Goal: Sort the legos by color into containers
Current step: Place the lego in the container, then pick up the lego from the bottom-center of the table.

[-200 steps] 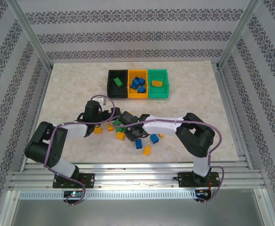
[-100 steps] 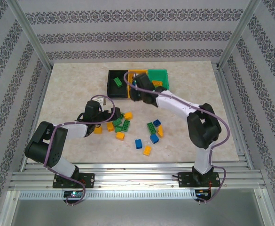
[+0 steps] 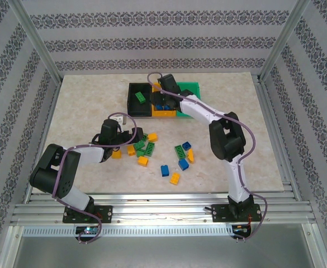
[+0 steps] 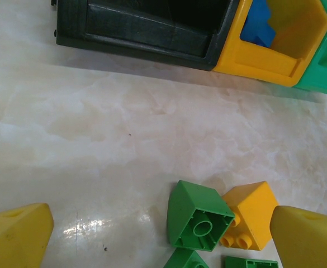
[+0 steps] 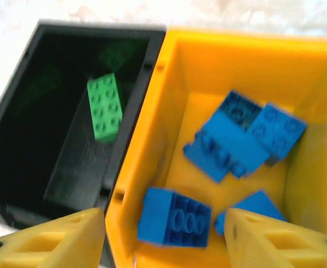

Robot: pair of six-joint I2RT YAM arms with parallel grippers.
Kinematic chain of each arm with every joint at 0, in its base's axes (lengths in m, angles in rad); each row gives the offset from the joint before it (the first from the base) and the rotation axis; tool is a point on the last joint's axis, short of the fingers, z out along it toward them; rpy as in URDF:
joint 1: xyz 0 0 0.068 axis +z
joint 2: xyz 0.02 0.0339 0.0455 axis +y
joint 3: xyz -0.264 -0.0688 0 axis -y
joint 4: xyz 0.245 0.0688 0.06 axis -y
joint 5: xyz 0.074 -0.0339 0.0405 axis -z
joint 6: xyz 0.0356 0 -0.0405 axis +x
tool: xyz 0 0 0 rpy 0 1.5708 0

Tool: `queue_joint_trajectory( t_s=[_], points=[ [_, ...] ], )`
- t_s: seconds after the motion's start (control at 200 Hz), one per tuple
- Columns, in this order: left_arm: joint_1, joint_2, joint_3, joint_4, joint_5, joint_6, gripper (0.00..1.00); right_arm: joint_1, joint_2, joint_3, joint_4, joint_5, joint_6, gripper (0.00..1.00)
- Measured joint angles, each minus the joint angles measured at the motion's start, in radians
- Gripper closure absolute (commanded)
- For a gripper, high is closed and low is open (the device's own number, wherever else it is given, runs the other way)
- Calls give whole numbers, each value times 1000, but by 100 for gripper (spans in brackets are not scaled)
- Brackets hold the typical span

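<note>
The pale table (image 3: 79,111) is carrying everything. The right gripper (image 5: 160,223) is hovering at upper centre of the top view, over the yellow-orange bin (image 5: 219,61), its fingers spread apart. The left gripper (image 4: 162,240), fingers also apart, is sitting low at centre left. The black bin (image 5: 18,111) is holding one green brick (image 5: 104,106), blue bricks (image 5: 174,216) are lying in the yellow-orange one, and loose legos (image 3: 164,170) are lying scattered mid-frame

A beige marble-patterned tabletop (image 3: 85,100) is noted, enclosed by walls papered in grey floral stripes (image 3: 163,39). At the corners silver aluminium frame posts (image 3: 36,42) are set; a ribbed metal rail (image 3: 163,215) is laid along the near edge.
</note>
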Motion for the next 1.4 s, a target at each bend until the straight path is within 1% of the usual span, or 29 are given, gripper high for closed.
queue_joint_trajectory(
  t_s=[0.08, 0.245, 0.42, 0.555, 0.655, 0.734, 0.879, 1.119, 1.184, 1.229, 1.299, 1.399],
  points=[
    [2, 0, 0, 0, -1, 0, 0, 36, -63, -118, 2, 0, -12, 41],
    [2, 0, -10, 19, -6, -1, 0, 140, -249, -366, -14, 2, -23, 41],
    [2, 0, -10, 21, -8, -1, 0, 235, -439, -533, -73, -17, -28, 41],
    [3, 0, -10, 23, -8, -4, 0, 310, -540, -675, -109, -21, 24, 41],
    [9, 0, -10, 23, -8, -4, 0, 368, -573, -774, -137, -24, 94, 40],
    [14, 0, -10, 23, -8, -4, 0, 417, -573, -802, -170, -23, 149, 40],
    [15, 0, -10, 23, -7, -6, 0, 477, -558, -782, -219, -8, 220, 39],
    [15, 0, -10, 23, 0, -9, 0, 489, -503, -771, -253, 37, 277, 40],
    [15, 0, -10, 23, 0, -11, 0, 489, -490, -770, -252, 42, 285, 44],
    [15, 0, -10, 23, -1, -12, 0, 489, -479, -768, -251, 46, 294, 50],
    [15, 0, -10, 23, 0, -15, 0, 489, -456, -759, -249, 49, 301, 61],
    [15, 0, -10, 23, 2, -19, 0, 489, -443, -752, -233, 56, 305, 66]
  ],
)
